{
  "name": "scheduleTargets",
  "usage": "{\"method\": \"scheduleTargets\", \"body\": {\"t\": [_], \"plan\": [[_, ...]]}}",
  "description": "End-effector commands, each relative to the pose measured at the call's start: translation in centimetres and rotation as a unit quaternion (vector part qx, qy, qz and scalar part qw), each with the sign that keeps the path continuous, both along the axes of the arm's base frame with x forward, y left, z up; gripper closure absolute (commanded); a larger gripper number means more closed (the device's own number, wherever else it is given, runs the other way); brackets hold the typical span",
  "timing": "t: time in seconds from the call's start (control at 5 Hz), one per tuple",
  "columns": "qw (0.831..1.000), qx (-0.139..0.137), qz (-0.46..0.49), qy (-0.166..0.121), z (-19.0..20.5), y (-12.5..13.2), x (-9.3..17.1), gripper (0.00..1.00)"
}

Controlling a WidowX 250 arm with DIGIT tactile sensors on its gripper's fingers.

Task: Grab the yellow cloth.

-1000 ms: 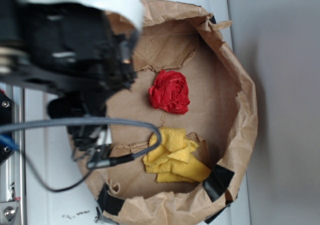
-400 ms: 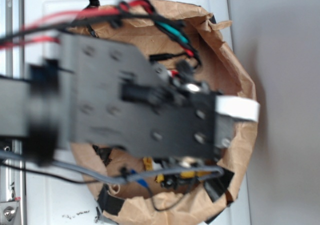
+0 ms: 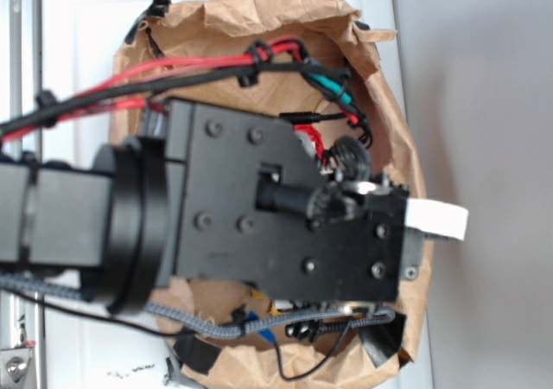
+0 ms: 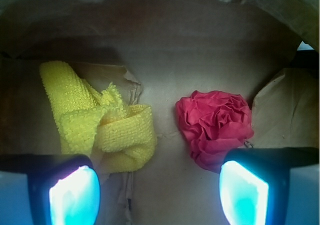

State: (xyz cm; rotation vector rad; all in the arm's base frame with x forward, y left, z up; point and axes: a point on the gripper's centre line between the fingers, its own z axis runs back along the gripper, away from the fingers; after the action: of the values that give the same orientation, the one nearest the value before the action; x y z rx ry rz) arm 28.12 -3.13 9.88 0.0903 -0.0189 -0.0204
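In the wrist view the yellow cloth lies crumpled on the brown paper bag's floor at left of centre. A red rose-shaped cloth ball lies to its right. My gripper is open and empty, its two glowing pads at the bottom corners. The left pad sits just below the yellow cloth and the right pad just below the red ball. In the exterior view my arm covers the bag's inside and hides both cloths.
The brown paper bag has crumpled raised walls all round, with black tape at its lower rim. Red, black and green cables run over the arm. The bag stands on a white surface beside a grey wall at right.
The arm has swung from the left over the bag's opening and now covers both cloths in the exterior view. It has steadied since the blurred earlier frame.
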Motion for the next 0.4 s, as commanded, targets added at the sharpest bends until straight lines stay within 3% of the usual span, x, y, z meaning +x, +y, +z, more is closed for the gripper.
{"method": "scheduleTargets", "body": {"t": [0.0,0.2], "plan": [[0.989,-0.047,-0.132,-0.042,-0.4,1.0,2.3,0.00],[0.975,-0.060,-0.202,-0.072,-1.5,1.5,3.4,0.00]]}}
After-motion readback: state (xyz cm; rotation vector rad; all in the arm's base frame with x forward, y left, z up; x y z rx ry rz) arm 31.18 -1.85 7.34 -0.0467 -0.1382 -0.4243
